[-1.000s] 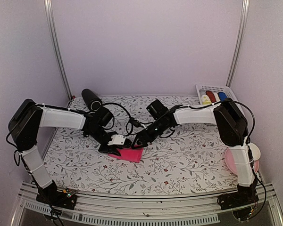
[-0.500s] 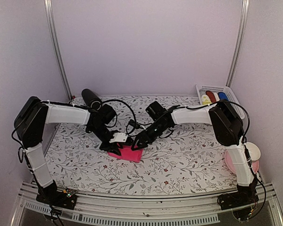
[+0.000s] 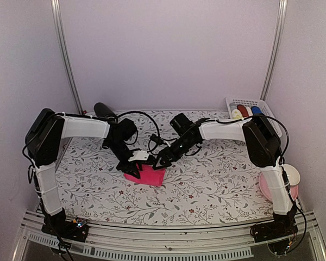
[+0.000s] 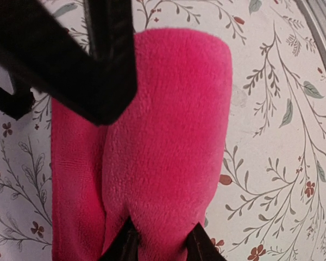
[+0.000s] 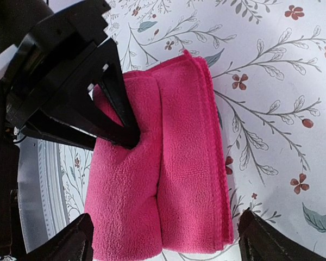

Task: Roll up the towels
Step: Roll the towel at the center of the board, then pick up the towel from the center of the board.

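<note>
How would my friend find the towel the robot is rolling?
Look at the middle of the flowery table, where the left gripper and right gripper meet. The towel lies there. Only it is hot pink and half rolled; other towels sit in the corner basket.

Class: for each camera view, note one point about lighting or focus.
Top external: soft, even light, only faint shadows on the table. Left wrist: the pink towel close up, its pile sharp, no glare. Right wrist: towel crisp, the table's pattern clear too.
</note>
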Robot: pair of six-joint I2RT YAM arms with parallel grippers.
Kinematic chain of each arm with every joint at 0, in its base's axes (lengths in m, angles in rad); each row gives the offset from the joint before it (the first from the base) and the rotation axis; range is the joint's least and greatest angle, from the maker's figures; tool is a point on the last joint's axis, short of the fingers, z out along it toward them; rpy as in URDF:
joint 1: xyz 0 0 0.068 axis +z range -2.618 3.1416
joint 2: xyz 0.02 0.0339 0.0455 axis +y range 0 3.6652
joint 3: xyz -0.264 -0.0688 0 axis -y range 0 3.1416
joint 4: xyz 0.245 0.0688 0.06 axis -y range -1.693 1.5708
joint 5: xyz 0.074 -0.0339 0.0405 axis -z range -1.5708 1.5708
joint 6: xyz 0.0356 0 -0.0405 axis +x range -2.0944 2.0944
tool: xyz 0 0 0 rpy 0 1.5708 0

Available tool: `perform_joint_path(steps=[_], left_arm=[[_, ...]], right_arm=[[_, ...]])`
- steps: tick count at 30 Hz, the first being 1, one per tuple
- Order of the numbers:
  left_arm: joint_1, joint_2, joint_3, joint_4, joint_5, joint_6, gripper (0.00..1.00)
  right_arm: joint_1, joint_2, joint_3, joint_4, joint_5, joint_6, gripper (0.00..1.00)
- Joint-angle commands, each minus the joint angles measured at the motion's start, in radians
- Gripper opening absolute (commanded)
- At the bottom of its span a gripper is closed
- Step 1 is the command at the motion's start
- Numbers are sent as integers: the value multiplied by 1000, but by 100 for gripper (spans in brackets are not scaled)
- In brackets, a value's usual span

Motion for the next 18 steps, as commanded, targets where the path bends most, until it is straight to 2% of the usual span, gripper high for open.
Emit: perform_joint_path(steps=[1,7,18], left_arm=[[16,92,8,-30,-83,-9,26],[18,118,45,-41,-93,-25,26],[28,150,102,-35,-113,-76,32]], right_arm=[[-6,25,30,-17,-64,-13,96],[-6,82,33,-14,-109,-11,100],[-2,102,31,-6,-186,-5,99]])
